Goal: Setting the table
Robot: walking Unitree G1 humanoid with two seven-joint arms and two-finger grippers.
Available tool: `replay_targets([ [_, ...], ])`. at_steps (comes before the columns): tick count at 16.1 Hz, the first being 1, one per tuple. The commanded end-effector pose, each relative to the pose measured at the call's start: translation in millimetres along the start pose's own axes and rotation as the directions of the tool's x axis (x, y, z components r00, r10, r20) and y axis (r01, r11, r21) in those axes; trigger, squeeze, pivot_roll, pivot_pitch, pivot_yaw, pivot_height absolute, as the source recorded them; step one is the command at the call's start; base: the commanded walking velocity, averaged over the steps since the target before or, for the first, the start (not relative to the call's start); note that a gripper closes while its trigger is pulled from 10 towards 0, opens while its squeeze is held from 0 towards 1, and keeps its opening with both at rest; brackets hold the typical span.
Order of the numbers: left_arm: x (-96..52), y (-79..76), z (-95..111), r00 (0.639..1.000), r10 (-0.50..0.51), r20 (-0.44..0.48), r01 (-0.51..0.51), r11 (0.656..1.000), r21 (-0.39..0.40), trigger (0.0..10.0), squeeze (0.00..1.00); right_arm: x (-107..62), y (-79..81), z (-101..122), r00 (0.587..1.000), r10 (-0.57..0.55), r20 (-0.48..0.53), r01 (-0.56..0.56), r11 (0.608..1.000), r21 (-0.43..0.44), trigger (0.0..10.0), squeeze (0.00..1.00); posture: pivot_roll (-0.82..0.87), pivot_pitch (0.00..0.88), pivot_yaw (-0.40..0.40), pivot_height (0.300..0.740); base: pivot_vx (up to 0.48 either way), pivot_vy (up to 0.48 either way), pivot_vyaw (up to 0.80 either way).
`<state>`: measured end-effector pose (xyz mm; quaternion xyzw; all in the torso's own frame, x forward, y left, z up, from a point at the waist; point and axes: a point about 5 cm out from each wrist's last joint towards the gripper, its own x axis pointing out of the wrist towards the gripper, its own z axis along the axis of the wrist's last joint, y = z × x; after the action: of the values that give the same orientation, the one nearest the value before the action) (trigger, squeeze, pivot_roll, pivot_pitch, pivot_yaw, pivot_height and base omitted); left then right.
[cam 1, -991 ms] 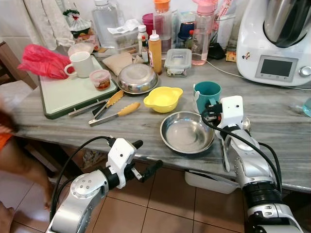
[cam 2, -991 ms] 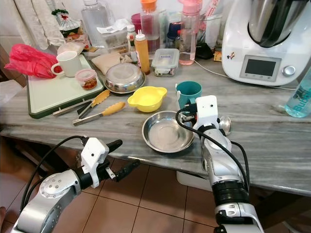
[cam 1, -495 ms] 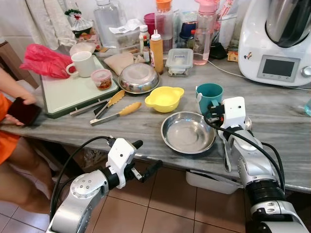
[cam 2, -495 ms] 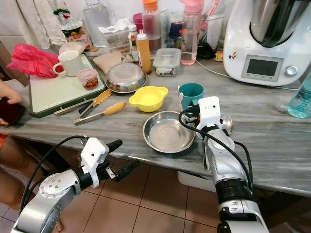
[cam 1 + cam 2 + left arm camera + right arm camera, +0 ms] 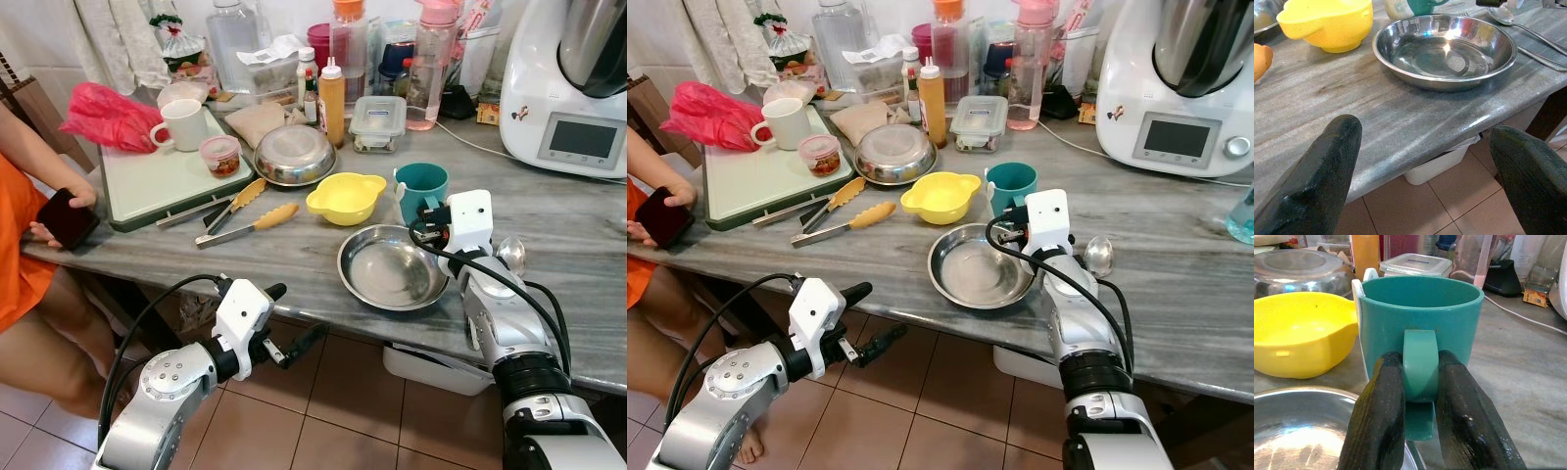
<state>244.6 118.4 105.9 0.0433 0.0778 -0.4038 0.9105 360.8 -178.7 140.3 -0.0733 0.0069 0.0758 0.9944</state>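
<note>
My right hand (image 5: 423, 217) reaches over the grey desk (image 5: 588, 284) to the teal mug (image 5: 421, 189), just behind the empty steel dish (image 5: 390, 268). A yellow bowl (image 5: 345, 198) sits beside the mug, and yellow-tipped tongs (image 5: 245, 223) lie near the green tray (image 5: 157, 181). My left hand (image 5: 284, 323) hangs just off the desk's front edge, fingers apart. A person in orange holds a dark phone (image 5: 67, 217) at the desk's left end.

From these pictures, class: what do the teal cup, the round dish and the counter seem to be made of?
Teal cup: probably plastic, matte and opaque. Dish: metal, likely stainless steel, with mirror-bright reflections. Counter: looks like grey veined stone, polished, though a laminate can't be ruled out.
</note>
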Motion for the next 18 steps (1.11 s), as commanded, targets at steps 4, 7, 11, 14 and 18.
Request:
replay_targets([
  [4,-1.1,2.0,1,1.000,-0.004,-0.002,0.004,1.000,-0.001,10.0,0.00,0.0,-4.1,1,1.000,-0.027,0.013,0.027,1.000,-0.003,10.0,0.21,-0.10,0.043,0.098,0.740,0.000,0.000,0.00],
  [7,2.3,4.3,16,0.996,0.006,0.084,0.001,0.996,-0.084,10.0,0.00,-3.0,-5.6,-3,0.999,-0.037,0.005,0.037,0.999,-0.001,10.0,0.20,-0.10,0.044,0.100,0.740,0.000,0.000,0.00],
  [11,9.6,-0.9,32,0.990,-0.052,0.133,0.067,0.992,-0.111,10.0,0.00,-5.3,-4.0,-8,0.999,-0.040,-0.006,0.040,0.999,0.002,10.0,0.20,-0.11,0.043,0.103,0.740,0.000,0.000,0.00],
  [14,9.9,-2.1,32,0.989,-0.064,0.130,0.081,0.987,-0.135,10.0,0.00,-5.9,-3.9,-10,0.999,-0.043,-0.015,0.043,0.999,-0.003,10.0,0.20,-0.11,0.041,0.104,0.740,0.000,0.000,0.00],
  [18,9.7,-0.7,27,0.992,-0.056,0.110,0.072,0.987,-0.146,10.0,0.00,-6.9,-5.7,-12,0.999,-0.049,-0.020,0.049,0.999,-0.003,10.0,1.00,-0.11,0.036,0.102,0.740,0.000,0.000,0.00],
])
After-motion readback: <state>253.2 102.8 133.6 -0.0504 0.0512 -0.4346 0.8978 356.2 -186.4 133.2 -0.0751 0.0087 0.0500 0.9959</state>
